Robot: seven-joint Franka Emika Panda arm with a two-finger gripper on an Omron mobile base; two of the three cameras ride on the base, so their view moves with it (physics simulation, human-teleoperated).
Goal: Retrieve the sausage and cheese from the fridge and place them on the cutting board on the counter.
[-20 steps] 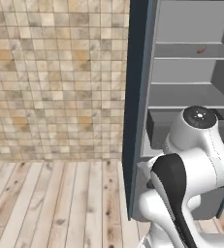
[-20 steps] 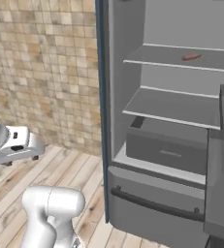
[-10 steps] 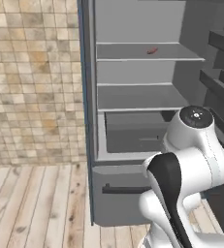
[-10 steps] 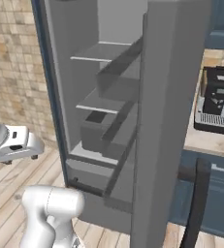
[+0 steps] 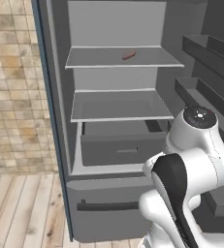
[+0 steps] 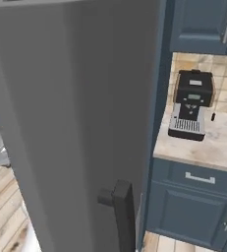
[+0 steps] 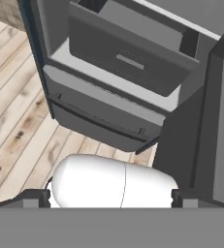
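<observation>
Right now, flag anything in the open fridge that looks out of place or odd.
Nothing spilled or damaged. The small reddish-brown sausage lies alone on the top shelf of the tall grey fridge; no yellow cheese wedge shows on the shelves, and the grey drawer sits partly open.

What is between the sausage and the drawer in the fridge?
In the left base view, one bare shelf lies between the sausage above and the drawer below.

The arm [image 5: 191,179] is glossy white, built of rounded, bulbous segments. A broad black band curves across its middle joint. Its topmost joint ends in a round dark cap with small white marks. The fingers [image 7: 33,197] are small, dark and blocky.
</observation>
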